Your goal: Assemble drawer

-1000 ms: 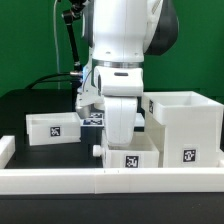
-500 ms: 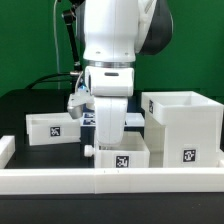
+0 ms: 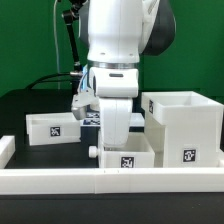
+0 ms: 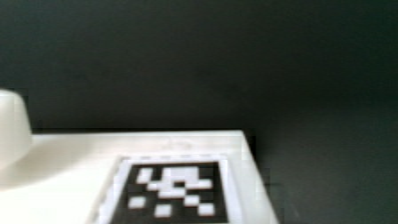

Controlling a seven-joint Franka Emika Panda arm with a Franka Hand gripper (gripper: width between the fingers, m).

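No words, numbers or brand marks legible anywhere. Only signs are black-and-white square tags: coded patterns, not readable as text.

- left-tray tag: on front wall of left tray, exterior view's left.
- front-tray tag: on front wall of front tray, below arm.
- housing tag: on front wall of housing, low.
- dark tag patches: behind arm, possibly on marker board; too small to be sure.
- wrist-view tag: blurred, on white part.

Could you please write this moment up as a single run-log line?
step: drawer assembly | gripper: down at the middle tray, jaws closed on it | other tray: exterior view's left | housing: exterior view's right, trays not inserted
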